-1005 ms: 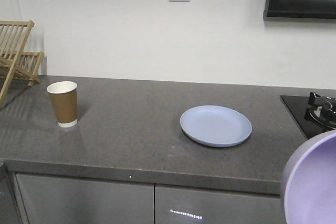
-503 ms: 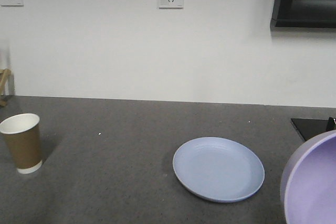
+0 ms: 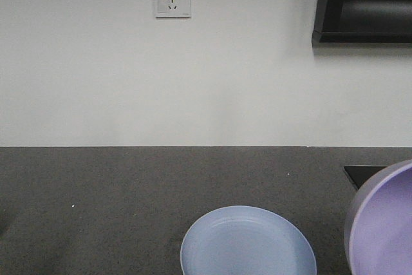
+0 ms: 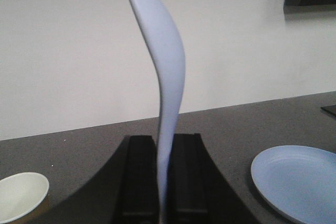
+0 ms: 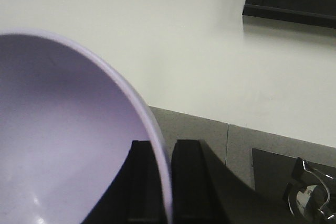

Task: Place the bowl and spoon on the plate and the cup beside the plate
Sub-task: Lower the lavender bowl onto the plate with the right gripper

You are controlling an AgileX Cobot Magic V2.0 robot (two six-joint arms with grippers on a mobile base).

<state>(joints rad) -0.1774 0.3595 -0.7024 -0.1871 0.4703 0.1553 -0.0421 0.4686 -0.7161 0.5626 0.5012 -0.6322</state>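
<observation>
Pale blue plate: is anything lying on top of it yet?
Nothing shows on the round pale blue shallow plate; its visible surface is bare. Its near edge runs out of frame, so that part is unseen.

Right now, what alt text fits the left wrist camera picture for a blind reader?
The left claw grips a pale blue spoon upright. Behind, on a grey counter, a blue plate sits right, a paper cup left.
</observation>
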